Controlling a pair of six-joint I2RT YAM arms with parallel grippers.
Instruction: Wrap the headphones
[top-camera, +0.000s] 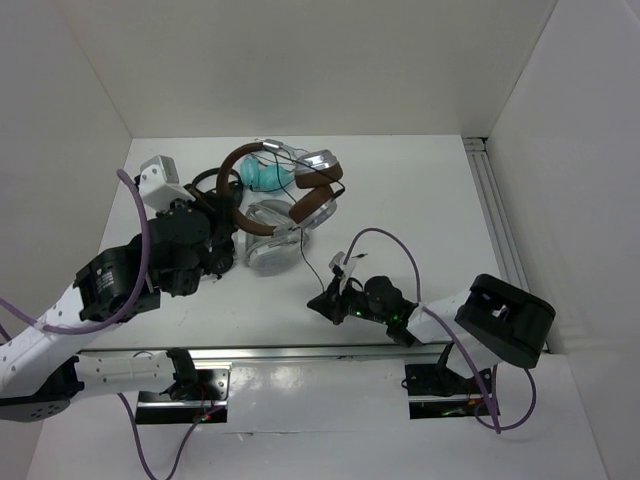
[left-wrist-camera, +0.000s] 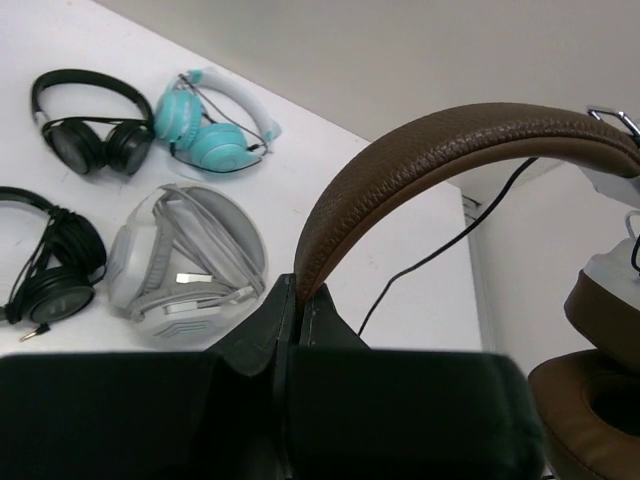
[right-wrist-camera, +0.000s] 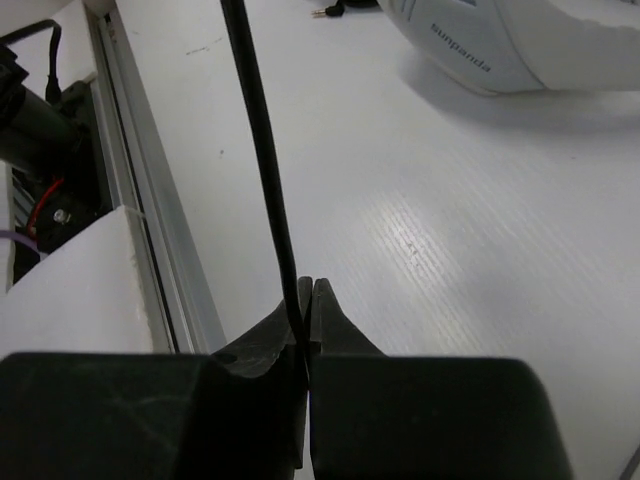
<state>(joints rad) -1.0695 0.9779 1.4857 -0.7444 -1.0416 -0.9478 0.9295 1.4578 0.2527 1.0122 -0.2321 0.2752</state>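
Other headsets and fixtures on the white table (top-camera: 430, 190)

Four pairs lie flat in one group. A black pair (left-wrist-camera: 88, 130) is just beside a teal pair (left-wrist-camera: 210, 135). A second black pair (left-wrist-camera: 50, 265), with its cable gathered on it, is just beside a folded grey pair (left-wrist-camera: 185, 262). An aluminium rail (top-camera: 497, 215) runs along the table's right edge, against the white wall (top-camera: 560, 120).

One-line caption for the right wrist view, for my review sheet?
Right gripper shut on the thin dark cable above the white table.
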